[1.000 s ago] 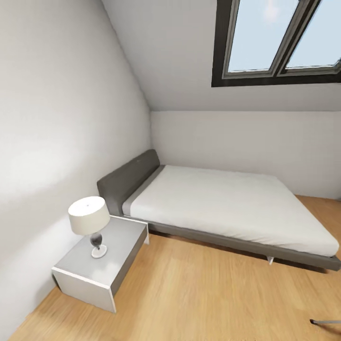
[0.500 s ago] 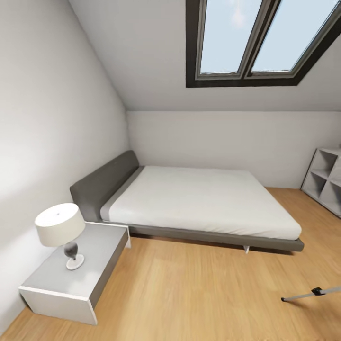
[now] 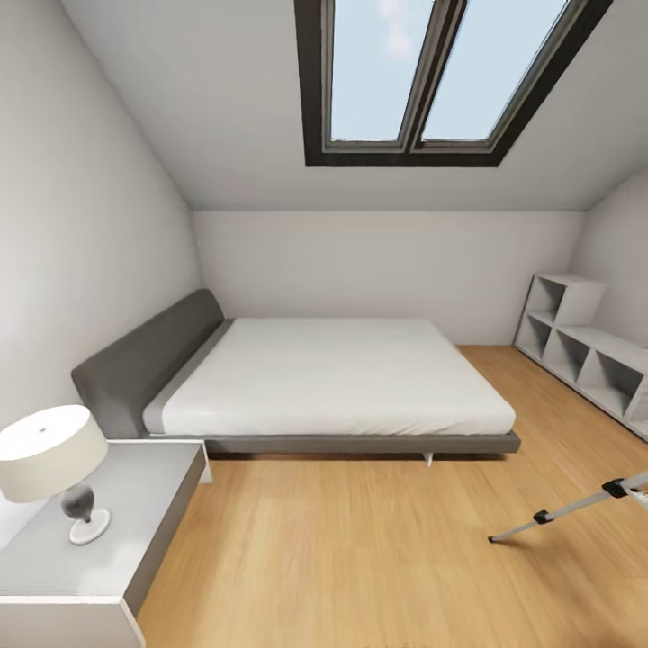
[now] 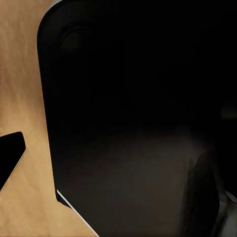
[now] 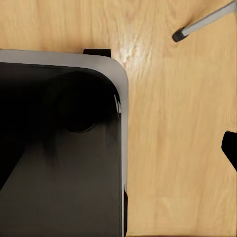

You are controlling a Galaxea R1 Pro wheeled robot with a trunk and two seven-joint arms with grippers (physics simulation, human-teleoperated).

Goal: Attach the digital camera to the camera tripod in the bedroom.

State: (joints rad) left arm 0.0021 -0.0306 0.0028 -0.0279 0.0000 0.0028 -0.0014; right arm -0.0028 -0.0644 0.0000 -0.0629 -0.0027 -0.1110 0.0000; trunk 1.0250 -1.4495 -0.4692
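The head view looks from standing height across the bedroom, facing the far wall and skylight [image 3: 432, 81], the bed [image 3: 333, 382] mid-distance, the nightstand [image 3: 99, 540] close at the near left. A tripod leg [image 3: 562, 513] reaches in from the right edge. Both wrist views point straight down, close over the wood floor [image 5: 177, 148], each largely blocked by a dark robot body panel [image 4: 138, 118]. The right wrist view catches a tripod leg [image 5: 202, 22] and its foot, shared with the head view.
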